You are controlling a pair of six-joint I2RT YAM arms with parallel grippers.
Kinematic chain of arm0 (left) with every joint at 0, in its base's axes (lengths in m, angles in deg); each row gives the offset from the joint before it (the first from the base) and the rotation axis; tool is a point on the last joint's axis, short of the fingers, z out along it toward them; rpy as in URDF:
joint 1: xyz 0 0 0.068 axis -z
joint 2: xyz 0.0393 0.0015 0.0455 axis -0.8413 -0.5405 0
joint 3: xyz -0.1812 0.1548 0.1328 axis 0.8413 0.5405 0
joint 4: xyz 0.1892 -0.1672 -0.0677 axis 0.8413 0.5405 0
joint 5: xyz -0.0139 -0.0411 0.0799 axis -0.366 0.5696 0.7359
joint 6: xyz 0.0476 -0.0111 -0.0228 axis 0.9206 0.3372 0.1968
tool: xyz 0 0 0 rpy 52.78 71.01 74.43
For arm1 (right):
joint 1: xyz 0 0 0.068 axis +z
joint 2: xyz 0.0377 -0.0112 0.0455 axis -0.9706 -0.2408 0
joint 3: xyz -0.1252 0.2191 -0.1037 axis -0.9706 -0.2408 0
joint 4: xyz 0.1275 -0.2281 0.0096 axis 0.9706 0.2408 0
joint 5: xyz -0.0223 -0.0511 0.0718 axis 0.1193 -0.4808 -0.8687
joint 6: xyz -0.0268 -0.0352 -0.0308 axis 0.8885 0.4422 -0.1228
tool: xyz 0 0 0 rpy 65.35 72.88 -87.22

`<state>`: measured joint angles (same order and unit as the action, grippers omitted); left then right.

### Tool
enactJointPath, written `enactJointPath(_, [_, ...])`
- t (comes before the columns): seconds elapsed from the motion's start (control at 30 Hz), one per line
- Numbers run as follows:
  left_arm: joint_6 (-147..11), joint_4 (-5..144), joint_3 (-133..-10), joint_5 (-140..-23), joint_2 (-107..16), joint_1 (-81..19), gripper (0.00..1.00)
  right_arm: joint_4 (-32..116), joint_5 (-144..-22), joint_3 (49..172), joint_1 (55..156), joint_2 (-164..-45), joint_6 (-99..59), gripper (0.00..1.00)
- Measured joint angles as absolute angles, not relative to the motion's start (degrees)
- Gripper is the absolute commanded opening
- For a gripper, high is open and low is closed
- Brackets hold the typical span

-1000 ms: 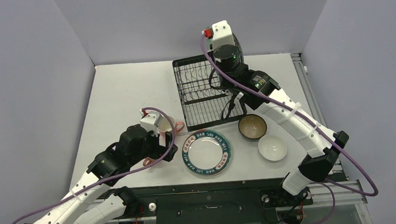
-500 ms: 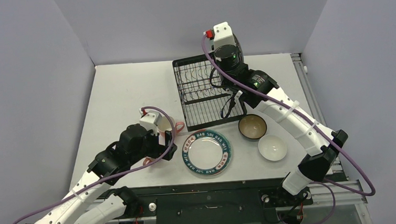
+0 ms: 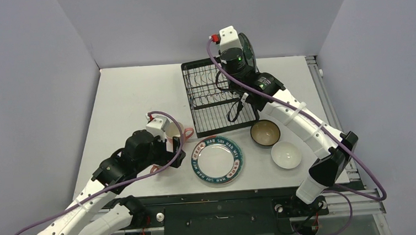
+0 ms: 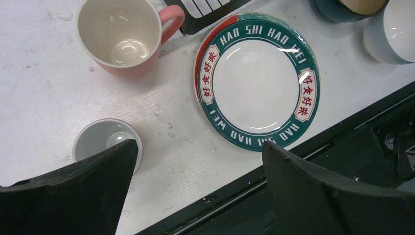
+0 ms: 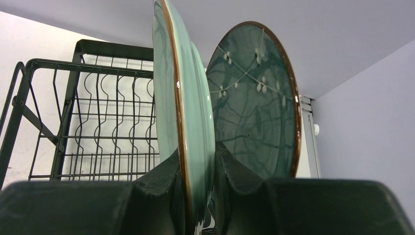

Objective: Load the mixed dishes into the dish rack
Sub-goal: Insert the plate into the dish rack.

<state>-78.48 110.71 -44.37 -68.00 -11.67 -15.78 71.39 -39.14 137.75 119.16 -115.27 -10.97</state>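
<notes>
My right gripper (image 5: 198,156) is shut on the rim of a light green plate (image 5: 188,98) and holds it on edge above the black wire dish rack (image 5: 98,122), at the rack's far right (image 3: 215,97). A dark teal plate (image 5: 254,98) stands upright just behind it. My left gripper (image 4: 198,147) is open and empty, above the table between a pink mug (image 4: 105,142) and a white plate with a teal lettered rim (image 4: 259,81). A red-orange plate edge (image 4: 198,61) shows under that plate. Another pink mug (image 4: 120,36) stands upright beside the rack.
A brown bowl (image 3: 265,133) and a small white bowl (image 3: 286,154) sit right of the teal-rimmed plate (image 3: 217,159). The table's black front rail (image 4: 293,196) runs under my left gripper. Grey walls close in the back and both sides.
My right gripper has come down slightly over the rack with the light green plate. The left arm has barely moved.
</notes>
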Motion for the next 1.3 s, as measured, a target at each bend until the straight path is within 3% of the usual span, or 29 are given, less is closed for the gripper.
enactJointPath(0.67, [-78.46, 110.69, -44.37, -68.89, -12.21, -16.94, 0.96, 68.79, -40.08, 133.72, 118.79, -116.10, -12.90, 0.00])
enactJointPath(1.3, [-78.44, 110.67, -44.37, -69.18, -12.65, -17.64, 0.96, 61.45, -36.36, 124.72, 119.44, -109.04, -16.65, 0.00])
